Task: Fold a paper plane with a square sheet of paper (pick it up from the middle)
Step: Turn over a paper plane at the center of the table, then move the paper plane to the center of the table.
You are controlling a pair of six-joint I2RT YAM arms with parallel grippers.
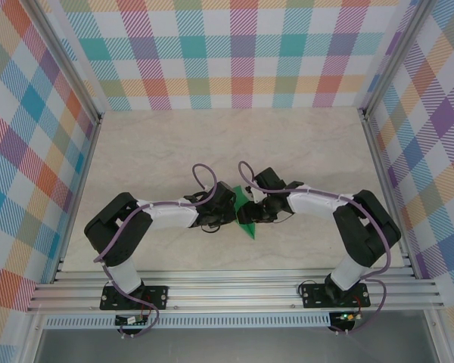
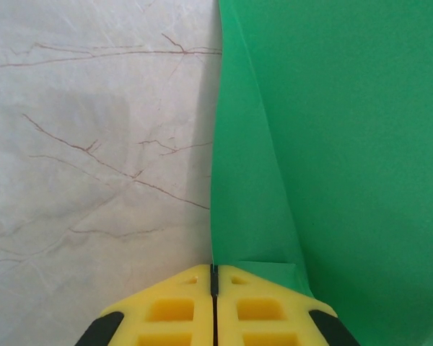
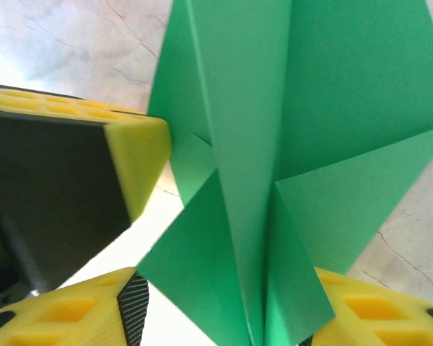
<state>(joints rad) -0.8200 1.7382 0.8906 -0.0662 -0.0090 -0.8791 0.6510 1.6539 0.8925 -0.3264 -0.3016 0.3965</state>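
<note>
You have one pale, marble-veined counter (image 1: 174, 144) and two black-and-white arms, a left arm (image 1: 163, 215) and a right arm (image 1: 325, 203). One thin bright-green paper sheet (image 1: 247, 216), creased into a pointed shape with triangular flaps, stands between them over the counter's near middle. Your left tool (image 2: 213, 277), with yellow recessed pads (image 2: 169, 310), is clamped tight on the sheet's edge. Your right tool (image 3: 224, 317) stands half open, straddling the folds.
</note>
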